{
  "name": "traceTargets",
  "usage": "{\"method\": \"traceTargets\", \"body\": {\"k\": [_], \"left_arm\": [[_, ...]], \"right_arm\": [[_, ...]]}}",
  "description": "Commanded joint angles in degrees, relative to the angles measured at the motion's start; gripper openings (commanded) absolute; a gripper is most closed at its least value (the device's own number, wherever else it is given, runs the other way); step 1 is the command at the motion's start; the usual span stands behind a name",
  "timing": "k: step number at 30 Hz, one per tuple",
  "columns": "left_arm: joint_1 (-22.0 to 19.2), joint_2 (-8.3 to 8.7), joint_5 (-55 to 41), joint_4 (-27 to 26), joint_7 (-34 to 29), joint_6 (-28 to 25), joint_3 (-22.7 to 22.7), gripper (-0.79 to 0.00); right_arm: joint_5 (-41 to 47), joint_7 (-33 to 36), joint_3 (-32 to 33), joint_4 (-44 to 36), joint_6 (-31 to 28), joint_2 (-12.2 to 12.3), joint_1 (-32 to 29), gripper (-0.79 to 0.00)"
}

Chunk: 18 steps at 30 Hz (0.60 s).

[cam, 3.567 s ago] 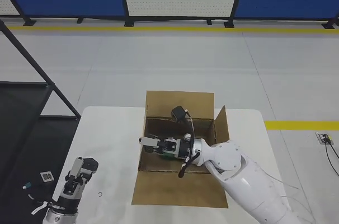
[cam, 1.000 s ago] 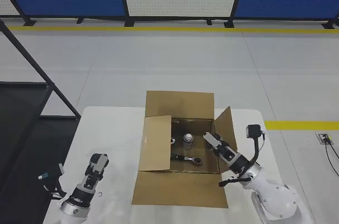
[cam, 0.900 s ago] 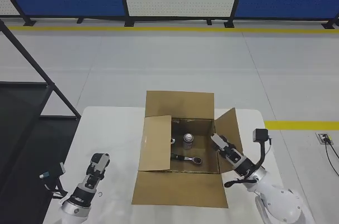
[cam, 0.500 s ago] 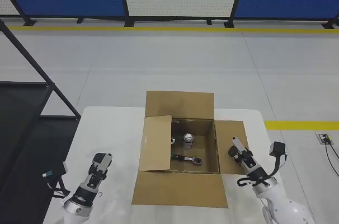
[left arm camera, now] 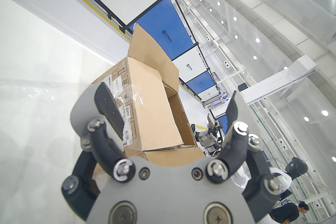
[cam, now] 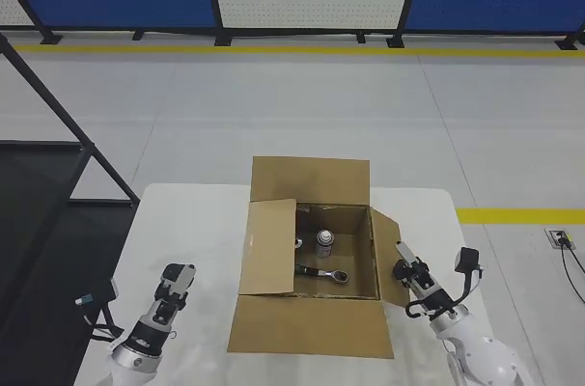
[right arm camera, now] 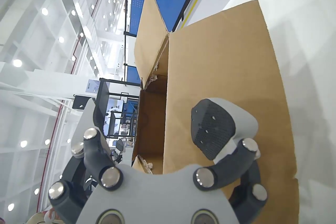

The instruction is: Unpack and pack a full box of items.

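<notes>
An open cardboard box (cam: 310, 179) stands mid-table with its left flap folded in over the opening. Inside lie a ratchet wrench (cam: 323, 275) and a small upright can (cam: 324, 238). My right gripper (cam: 405, 261) is at the box's right flap (cam: 385, 241), which tilts up. In the right wrist view the open right gripper (right arm camera: 149, 114) straddles the edge of the cardboard wall (right arm camera: 223, 64) without pressing it. My left gripper (cam: 180, 278) sits low over the table's front left, apart from the box. The left gripper (left arm camera: 168, 99) is open with nothing in it and faces the box (left arm camera: 147, 104).
The white table (cam: 196, 232) has bare room to the left of the box. A small ring (cam: 173, 335) lies by the left arm. A black frame (cam: 41, 183) stands beyond the table's left edge. The front flap (cam: 307, 328) lies flat toward me.
The right gripper came out of the box and moved right, pressing the right flap outward. The flap has since risen part-way. The left arm crept slightly toward the box.
</notes>
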Motion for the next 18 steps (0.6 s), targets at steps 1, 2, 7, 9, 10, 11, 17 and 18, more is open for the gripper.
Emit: {"method": "traceTargets", "body": {"k": [1,2,7,9,10,11,17,18], "left_arm": [[-0.1,0.01,0.0,0.0,0.0,0.1,0.1,0.000],[-0.2,0.01,0.1,0.0,0.0,0.1,0.1,0.000],[-0.4,0.06,0.1,-0.1,-0.1,0.1,0.2,0.000],[-0.4,0.08,0.1,-0.1,-0.2,0.2,0.2,0.000],[-0.4,0.08,0.1,-0.1,-0.1,0.1,0.2,0.000],[-0.5,0.09,0.0,-0.1,-0.1,0.2,0.1,0.000],[-0.7,0.13,-0.4,-0.3,0.3,0.2,-0.2,0.000],[-0.7,0.13,-0.5,-0.2,0.5,0.2,-0.2,0.000]], "right_arm": [[0.2,-0.2,0.2,-0.1,-0.4,0.0,-0.2,0.000],[0.3,-0.3,0.3,-0.3,-0.6,0.0,-0.4,0.000],[0.1,-2.1,0.9,-2.6,-2.4,0.1,-1.6,0.000],[-0.3,-2.9,1.2,-4.1,-2.9,0.1,-2.1,0.000],[-0.5,-3.1,1.2,-5.1,-3.2,0.1,-2.4,0.000],[-0.6,-3.0,1.2,-6.1,-3.6,0.1,-2.6,0.000],[-1.2,0.3,0.1,-12.7,-6.7,0.2,-3.0,0.000],[-1.9,1.0,-0.5,-14.2,-6.7,0.3,-2.9,0.000]]}}
